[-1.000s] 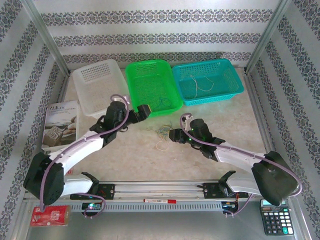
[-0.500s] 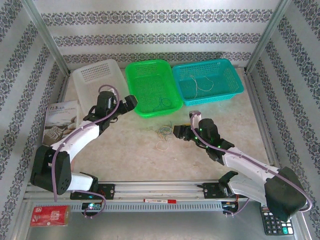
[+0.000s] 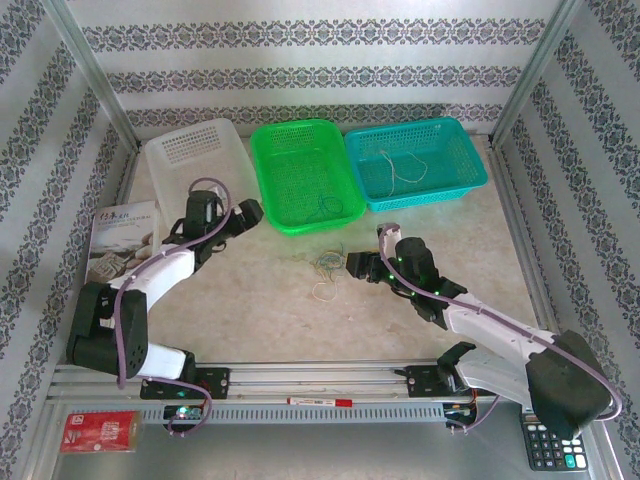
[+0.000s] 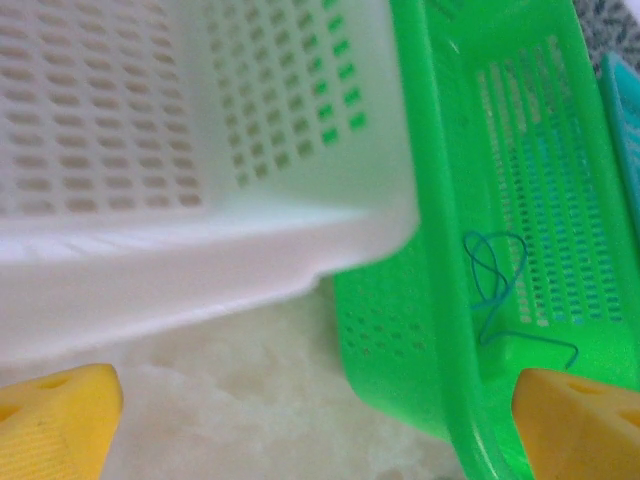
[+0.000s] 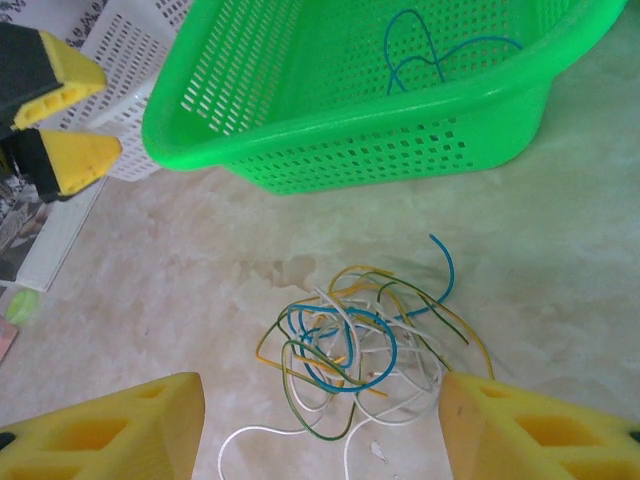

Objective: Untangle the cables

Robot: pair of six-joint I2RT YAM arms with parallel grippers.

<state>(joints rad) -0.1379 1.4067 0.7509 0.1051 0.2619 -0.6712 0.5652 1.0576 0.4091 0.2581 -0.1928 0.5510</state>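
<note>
Loose tangle of thin yellow, blue, white and green cables (image 5: 350, 345) on marbled tabletop (image 5: 200, 260), near green plastic mesh basket (image 5: 330, 150). Facing it, right gripper (image 5: 320, 425) spread wide, holding nothing. By white plastic mesh basket (image 4: 150, 150), left gripper (image 4: 315, 420) wide, empty. Single blue cable (image 4: 495, 290) inside green basket.

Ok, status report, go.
Left gripper open, empty, by the white basket. Right gripper open, facing the cable tangle. Blue cable lies in green basket. Nothing blocking.
</note>
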